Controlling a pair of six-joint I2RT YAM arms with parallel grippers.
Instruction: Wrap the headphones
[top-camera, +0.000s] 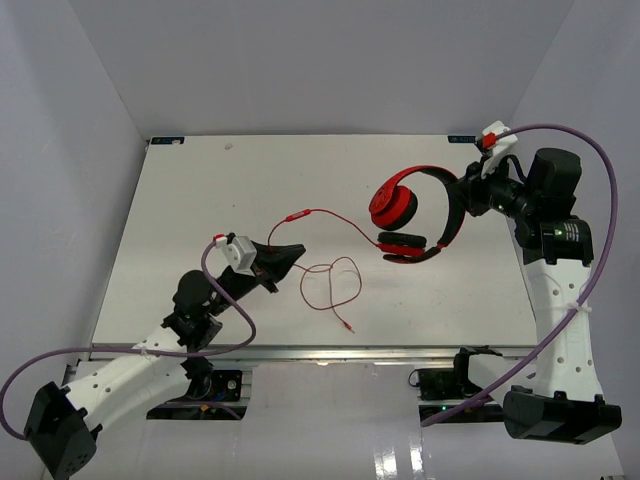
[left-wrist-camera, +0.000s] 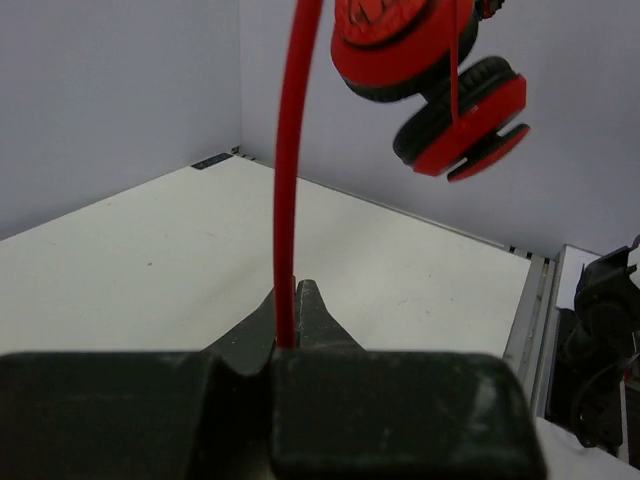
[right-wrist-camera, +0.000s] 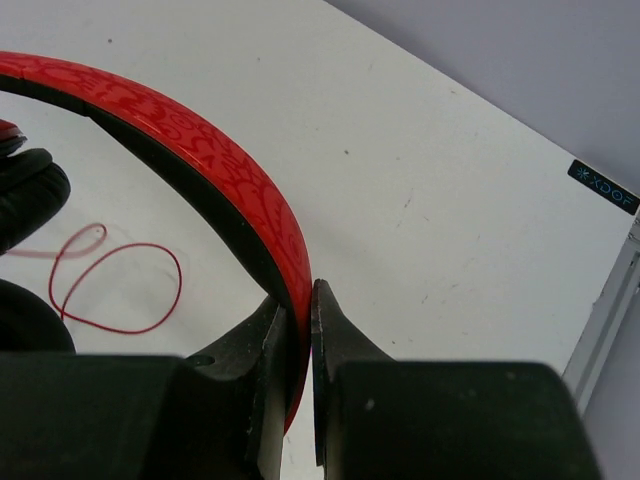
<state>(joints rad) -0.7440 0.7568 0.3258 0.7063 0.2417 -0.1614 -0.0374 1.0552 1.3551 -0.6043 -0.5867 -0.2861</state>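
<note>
My left pincer (top-camera: 283, 258) sits above the middle of the table (top-camera: 180, 200). It is closed tight on the cord (left-wrist-camera: 285, 200), which rises from my fingertips toward the headphones (top-camera: 410, 215). Just right of it, slack cord lies in loops on the table, with the plug (top-camera: 350, 328) close to the front edge. Open table surface extends to the left and rear. Farther right, my right pincer (right-wrist-camera: 300, 290) is clamped shut on the headband (right-wrist-camera: 200, 140) and holds the headphones lifted over the table's right-rear area. The right wrist view cuts off both cups. Walls (top-camera: 300, 60) enclose the left, rear and right edges.
</note>
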